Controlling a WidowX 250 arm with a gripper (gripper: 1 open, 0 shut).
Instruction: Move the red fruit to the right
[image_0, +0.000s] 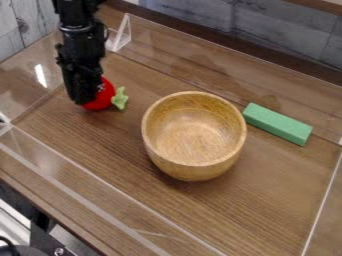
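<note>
The red fruit (98, 94) is small, round and bright red, with a light-green leafy cap on its right side. It sits at the left of the bench (94, 150), and the end effector (80, 92) is closed narrowly around it. A wooden bowl (195, 135) stands empty to the right, a green block (277, 123) beyond it.
</note>
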